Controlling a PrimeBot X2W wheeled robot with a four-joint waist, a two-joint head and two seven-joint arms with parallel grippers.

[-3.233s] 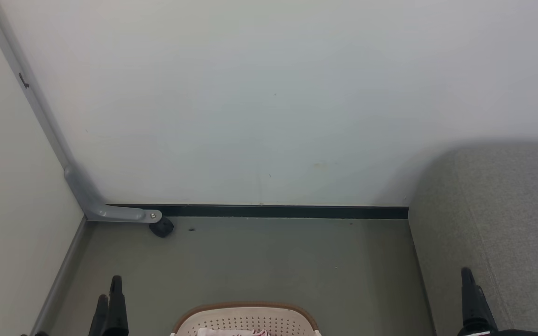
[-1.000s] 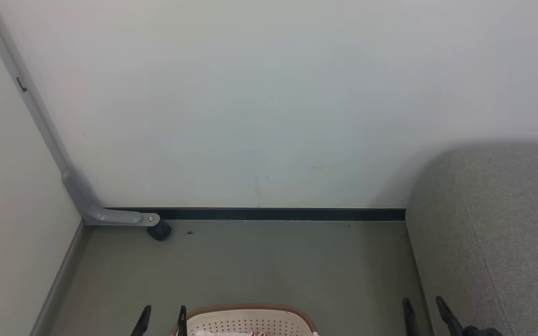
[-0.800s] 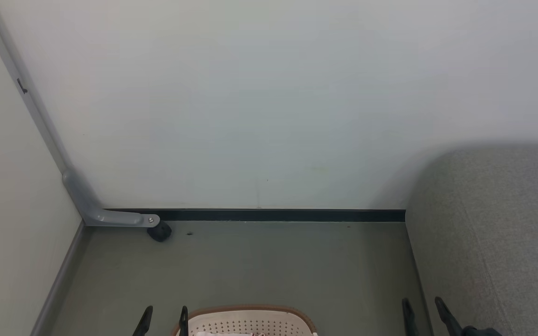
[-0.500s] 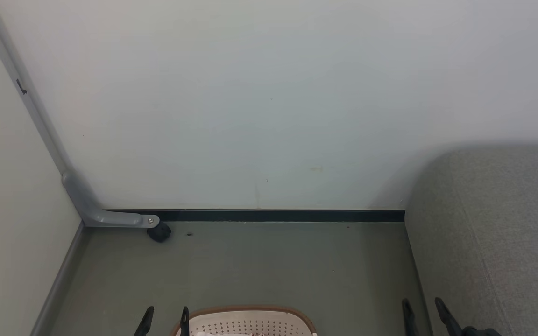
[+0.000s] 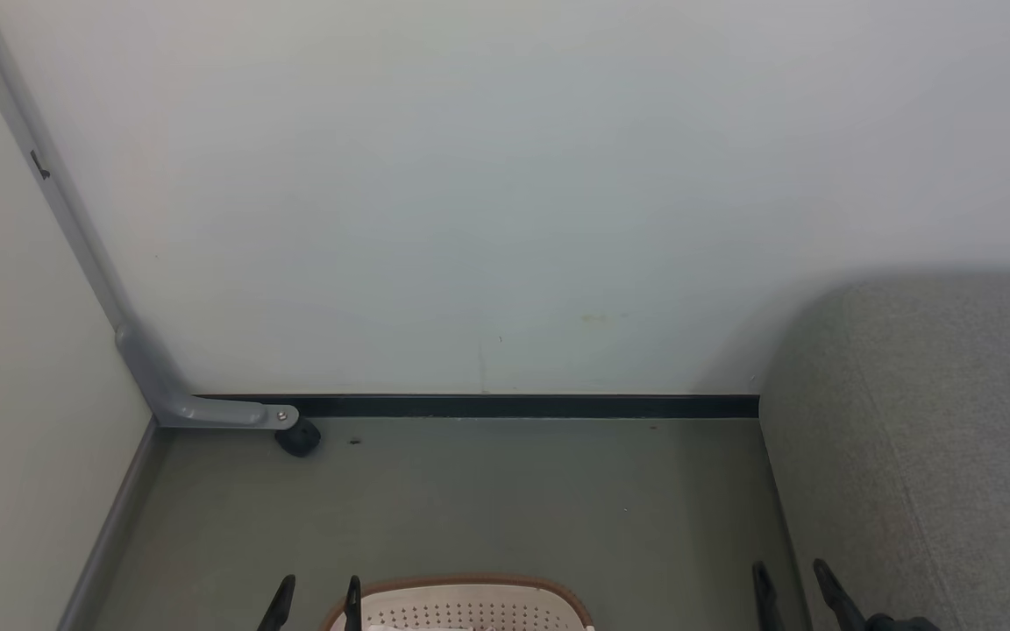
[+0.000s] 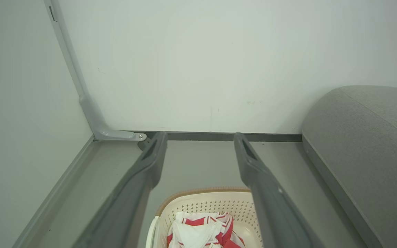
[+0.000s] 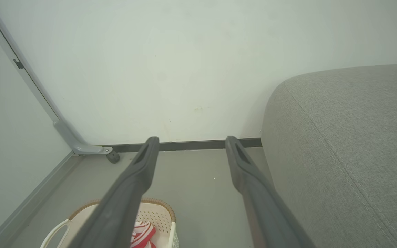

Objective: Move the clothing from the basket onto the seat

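Your left end effector hangs with its jaws spread wide and empty, near the left corner of the laundry basket on the floor. The red-and-white clothing lies heaped inside, below and slightly right of it, so this is the nearer one: the reach goes down and forward. Your right end effector is also spread and empty, just beside the grey-green sofa, which stands right of the basket with bare floor between.

Left gripper: two long, matte dark grey fingers, each tapering to a rounded tip with a recessed slot. Right gripper: identical build.
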